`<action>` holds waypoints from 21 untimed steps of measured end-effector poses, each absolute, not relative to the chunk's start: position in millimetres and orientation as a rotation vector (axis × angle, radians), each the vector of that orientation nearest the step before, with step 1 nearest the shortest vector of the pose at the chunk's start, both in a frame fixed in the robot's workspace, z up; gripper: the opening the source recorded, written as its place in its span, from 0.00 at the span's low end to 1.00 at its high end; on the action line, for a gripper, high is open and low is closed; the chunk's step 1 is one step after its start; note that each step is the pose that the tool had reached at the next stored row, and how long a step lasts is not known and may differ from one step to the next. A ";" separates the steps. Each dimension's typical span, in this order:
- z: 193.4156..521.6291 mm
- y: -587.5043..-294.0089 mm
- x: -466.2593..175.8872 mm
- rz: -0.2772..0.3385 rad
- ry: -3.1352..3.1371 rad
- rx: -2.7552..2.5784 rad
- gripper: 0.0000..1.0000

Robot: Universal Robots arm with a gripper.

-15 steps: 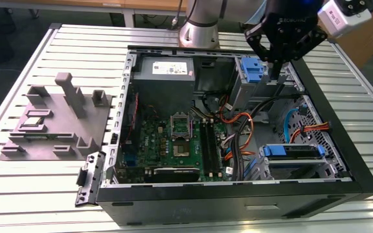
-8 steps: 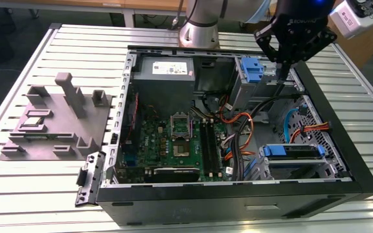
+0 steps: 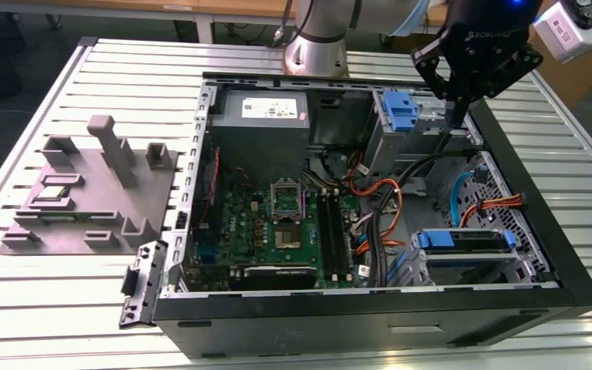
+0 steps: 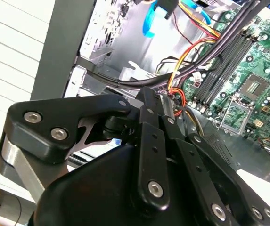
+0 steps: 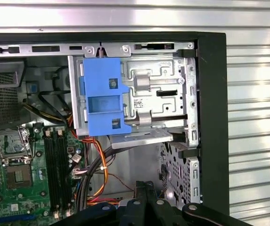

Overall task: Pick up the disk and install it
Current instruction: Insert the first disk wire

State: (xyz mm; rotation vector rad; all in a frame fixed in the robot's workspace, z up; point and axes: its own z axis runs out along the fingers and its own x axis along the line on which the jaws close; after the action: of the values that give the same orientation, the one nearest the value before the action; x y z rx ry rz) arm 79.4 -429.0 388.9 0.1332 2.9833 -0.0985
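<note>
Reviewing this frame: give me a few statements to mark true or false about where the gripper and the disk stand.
1. The black gripper hangs above the open black computer case, near the upright blue plastic latch. True.
2. The gripper holds the silver-grey disk in its blue carrier. False: the disk lies inside the case, toward the exterior view's lower right, apart from the gripper.
3. The green motherboard is exposed. True.
4. The grey moulded fixture sits inside the case. False: it rests on the slatted metal table, at the exterior view's left of the case.
</note>
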 end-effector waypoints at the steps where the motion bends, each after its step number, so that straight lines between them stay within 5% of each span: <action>1: 388.8 -429.1 82.1 -0.099 2.983 0.134 0.10; 21: 386.1 -430.8 105.9 -0.106 2.981 0.205 0.10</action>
State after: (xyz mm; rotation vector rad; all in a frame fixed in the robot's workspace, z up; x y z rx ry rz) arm 105.9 -430.8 386.1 0.2050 2.9805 -0.1056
